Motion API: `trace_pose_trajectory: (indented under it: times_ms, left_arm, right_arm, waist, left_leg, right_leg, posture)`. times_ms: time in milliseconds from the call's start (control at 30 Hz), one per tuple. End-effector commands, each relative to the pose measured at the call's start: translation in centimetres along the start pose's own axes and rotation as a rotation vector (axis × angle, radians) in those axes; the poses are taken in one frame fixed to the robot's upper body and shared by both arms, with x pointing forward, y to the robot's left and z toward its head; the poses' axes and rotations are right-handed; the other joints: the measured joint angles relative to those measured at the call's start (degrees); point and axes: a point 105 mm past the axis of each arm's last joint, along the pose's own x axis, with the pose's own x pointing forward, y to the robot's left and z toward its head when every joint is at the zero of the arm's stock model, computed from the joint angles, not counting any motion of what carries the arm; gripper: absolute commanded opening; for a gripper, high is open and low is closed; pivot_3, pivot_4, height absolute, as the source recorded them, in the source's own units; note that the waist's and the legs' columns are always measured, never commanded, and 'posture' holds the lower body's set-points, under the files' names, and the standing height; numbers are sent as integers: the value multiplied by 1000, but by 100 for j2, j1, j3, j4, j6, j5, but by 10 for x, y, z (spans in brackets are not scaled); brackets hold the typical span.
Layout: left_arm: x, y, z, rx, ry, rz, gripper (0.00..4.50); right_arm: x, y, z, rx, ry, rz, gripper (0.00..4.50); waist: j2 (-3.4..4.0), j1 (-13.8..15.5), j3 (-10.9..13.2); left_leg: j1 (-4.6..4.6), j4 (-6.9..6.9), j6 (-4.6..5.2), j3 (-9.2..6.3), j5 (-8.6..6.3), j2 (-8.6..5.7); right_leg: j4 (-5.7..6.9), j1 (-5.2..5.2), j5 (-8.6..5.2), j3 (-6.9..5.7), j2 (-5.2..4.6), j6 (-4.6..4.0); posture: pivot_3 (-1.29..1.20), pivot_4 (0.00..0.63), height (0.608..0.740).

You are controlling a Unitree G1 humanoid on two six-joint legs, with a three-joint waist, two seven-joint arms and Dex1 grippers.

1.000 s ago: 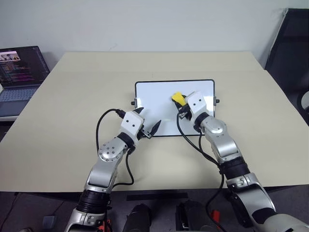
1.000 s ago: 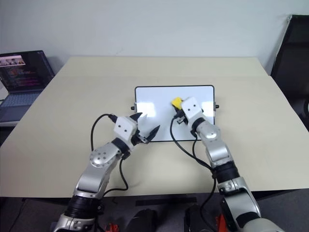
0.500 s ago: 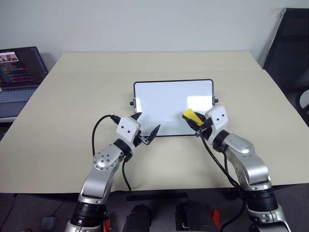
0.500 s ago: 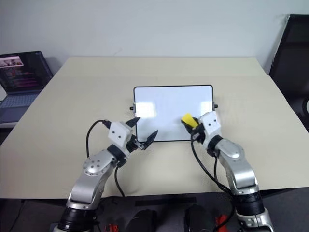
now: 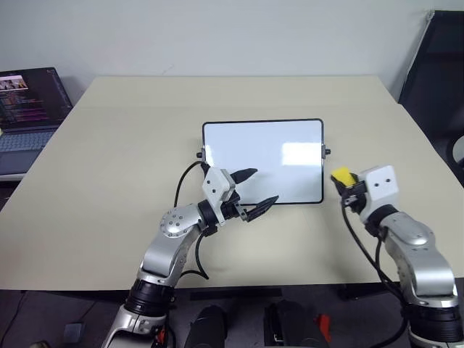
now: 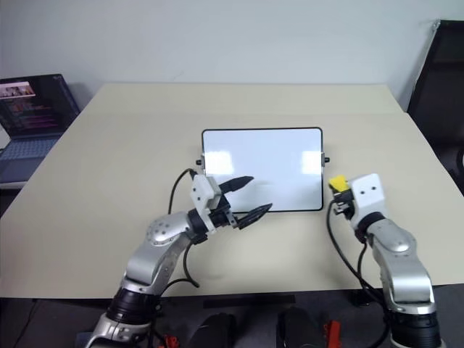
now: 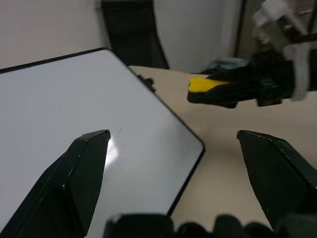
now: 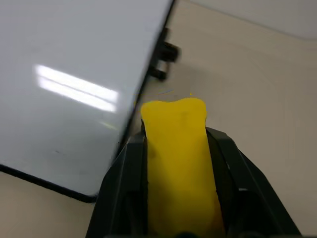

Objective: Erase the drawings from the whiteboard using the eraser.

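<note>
Overhead, in the head views, one whiteboard (image 5: 262, 161) is seen lying flat near the middle of the table (image 5: 109, 159), and its white face is read as blank: no pen marks can be made out, only glare patches. One eraser (image 5: 342, 177) is counted, clamped between the closed fingers of the right gripper (image 5: 349, 190), which is held over bare table just beside the board's right edge, clear of the frame. The left gripper (image 5: 255, 192) is spread wide with nothing in it, poised over the board's lower edge. One laptop (image 5: 29, 109) is seen at the table's far left and one dark chair (image 5: 435, 80) at the right.

Next, in the left wrist view, the two black fingers (image 7: 81, 173) are shown far apart above the board's corner, with the yellow block and its dark holder seen beyond the edge.

Lastly, in the right wrist view, the eraser is shown squeezed between both fingers (image 8: 124, 173), with one black side knob (image 8: 165, 49) beside the frame.

By judgement, wiping appears finished. If the block is to be set down, it would best be lowered onto open table away from the knob, and released only once it is resting flat.
</note>
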Motion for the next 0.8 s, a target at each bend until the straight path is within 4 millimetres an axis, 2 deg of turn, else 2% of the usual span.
trace_pose_trajectory:
  times_ms: [33,167,267,500,800]
  left_arm:
    - [3,-14,-1,-45,1,-139,4500]
    - [1,-23,-7,-93,48,-249,4500]
    - [-2,-27,-11,-107,81,-295,4500]
    - [-8,-25,-21,-100,134,-309,4500]
    - [-9,-22,-22,-89,143,-293,4500]
  right_arm:
    - [-6,-11,1,57,34,-68,1244]
    - [-10,-13,-24,170,139,-93,1244]
    - [-11,-15,-32,214,185,-107,1244]
    - [-5,-21,-35,265,210,-131,1244]
    - [1,-18,-38,260,218,-117,1244]
  waist:
    - [0,-10,0]
    - [0,-13,0]
    - [2,-13,1]
    - [2,-13,1]
    - [3,-14,1]
  left_leg:
    - [5,0,0,1,0,0]
    - [5,1,1,-3,0,3]
    - [3,0,1,-2,0,1]
    - [2,0,2,0,-1,1]
    - [1,0,2,1,-1,2]
  right_leg:
    - [0,3,0,1,0,0]
    - [2,4,0,-3,5,0]
    - [0,3,0,0,5,0]
    - [-4,4,1,1,2,2]
    - [-5,4,2,3,2,3]
  posture:
    - [0,150,740]
    - [0,150,740]
    - [0,150,740]
    - [0,150,740]
    - [0,150,740]
